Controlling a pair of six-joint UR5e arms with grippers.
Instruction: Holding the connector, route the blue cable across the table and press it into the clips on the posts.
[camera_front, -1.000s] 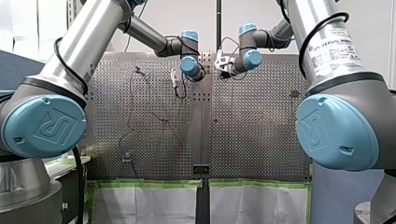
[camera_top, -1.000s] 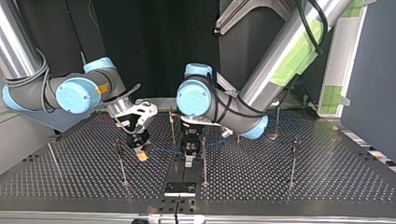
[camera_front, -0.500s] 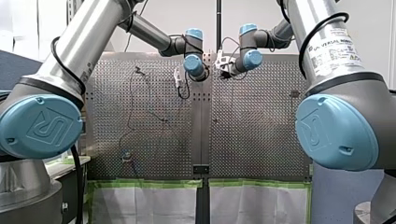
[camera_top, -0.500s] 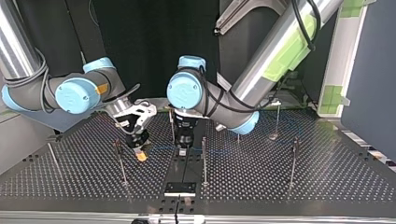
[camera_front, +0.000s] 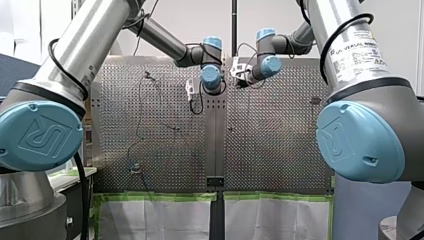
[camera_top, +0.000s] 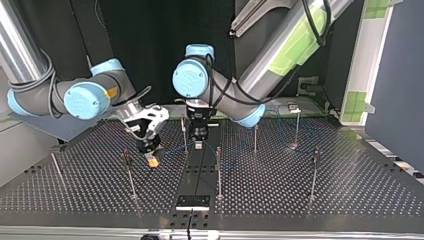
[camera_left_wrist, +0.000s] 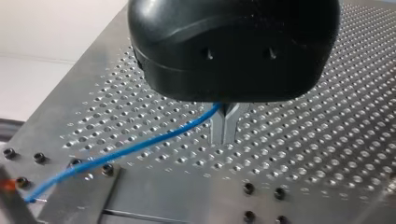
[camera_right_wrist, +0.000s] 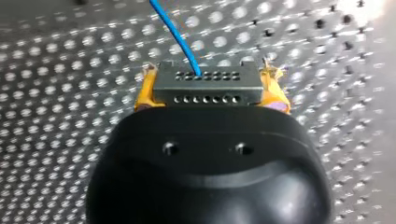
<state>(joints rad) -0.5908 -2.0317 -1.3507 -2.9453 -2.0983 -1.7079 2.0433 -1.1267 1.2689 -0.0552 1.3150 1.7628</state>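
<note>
A thin blue cable runs across the perforated table. In the left wrist view it ends at my left gripper, whose metal fingers are pressed together on it just above the table. In the top view that gripper hangs over the middle strip, beside a post. My right gripper is shut on the grey connector, held between yellow pads. The cable leaves the connector's face. In the top view my right gripper is left of the middle, low over the table.
Several thin upright posts stand about the table, among them one near the right gripper, one by the middle strip and two toward the top view's right. A small black plate lies at the near edge.
My left gripper has shut and moved away from the top view's camera and slightly left, up the middle strip. My right gripper has hardly shifted with the connector.
</note>
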